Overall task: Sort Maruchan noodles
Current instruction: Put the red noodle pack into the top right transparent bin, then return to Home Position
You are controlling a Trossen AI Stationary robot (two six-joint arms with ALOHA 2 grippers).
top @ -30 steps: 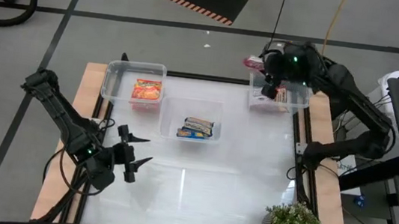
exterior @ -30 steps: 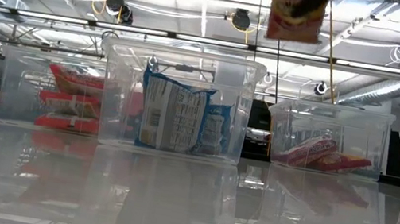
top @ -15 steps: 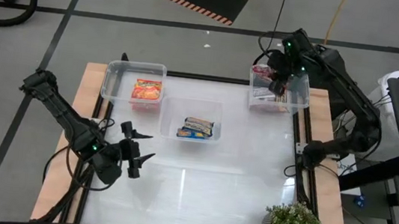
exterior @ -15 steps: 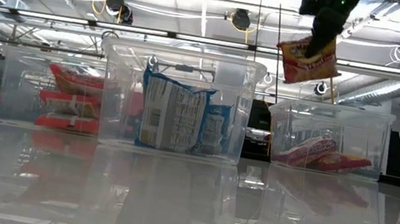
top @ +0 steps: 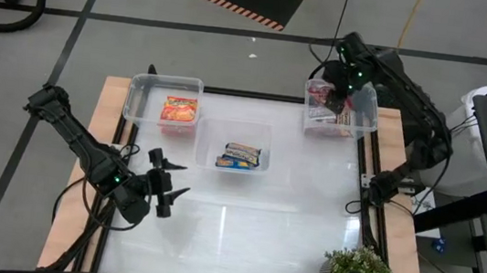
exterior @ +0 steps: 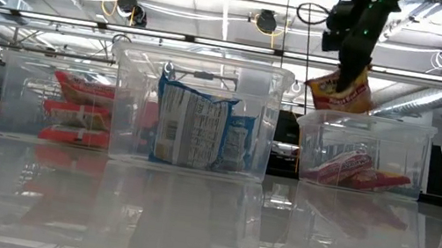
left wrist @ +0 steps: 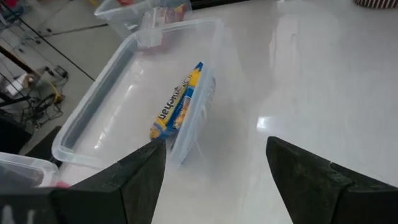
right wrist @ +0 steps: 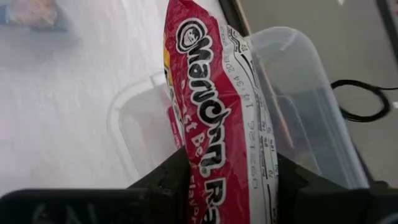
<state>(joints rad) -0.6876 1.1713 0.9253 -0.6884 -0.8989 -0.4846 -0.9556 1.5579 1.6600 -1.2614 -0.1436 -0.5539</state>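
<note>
Red glossy Maruchan packet (right wrist: 214,118) hangs pinched in the right pincer (top: 337,85) above the far-right clear bin (top: 369,123). Best lowered inside the rim before releasing. Left pincer (top: 167,188), fingers spread, waits near-left over the worktop (top: 279,223).

1. From overhead we look straight down on the whole tabletop (top: 242,228).
2. At tabletop height we face level across three bins, also seen overhead.
3. Our wrist cameras look closely past dark fingers (left wrist: 140,177) at bins.
</note>
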